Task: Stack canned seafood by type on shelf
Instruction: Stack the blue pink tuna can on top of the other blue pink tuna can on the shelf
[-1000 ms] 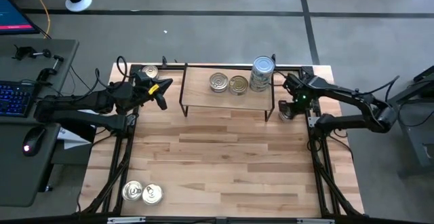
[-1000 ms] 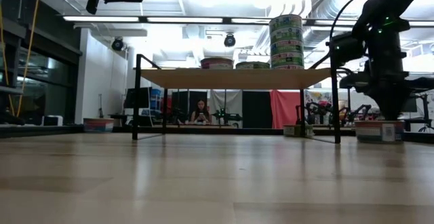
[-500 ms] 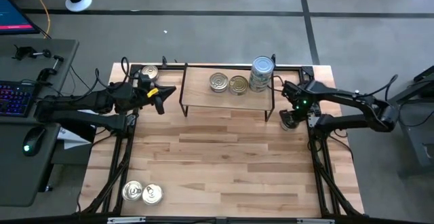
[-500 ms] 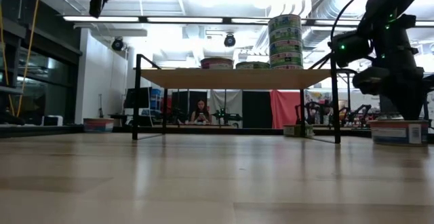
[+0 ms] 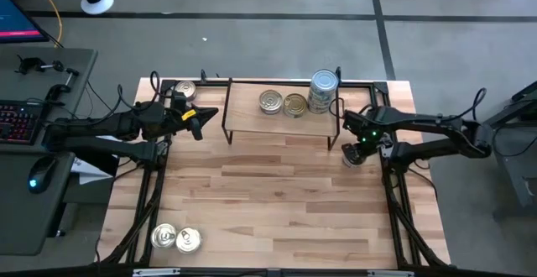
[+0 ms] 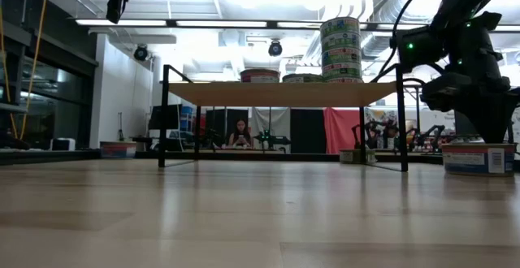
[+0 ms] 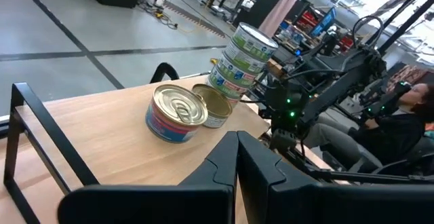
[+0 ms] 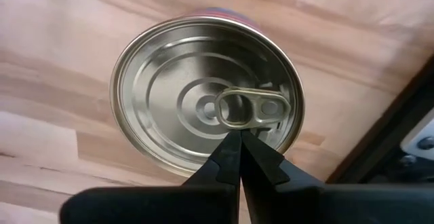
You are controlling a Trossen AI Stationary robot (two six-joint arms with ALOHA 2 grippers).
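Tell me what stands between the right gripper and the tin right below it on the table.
Nothing visible. The right gripper, fingers shut, hangs directly over the silver-topped tin, its tips at the pull tab. The shelf and its black leg stand off to one side.

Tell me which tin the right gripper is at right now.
The lone tin on the tabletop beside the shelf's right end, directly under the shut right gripper; the other tins sit on the shelf or elsewhere on the table.

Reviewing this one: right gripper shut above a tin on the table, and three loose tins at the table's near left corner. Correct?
Not quite: only two tins sit there, as the high view shows. The right gripper, shut above a tin on the table, is correct.
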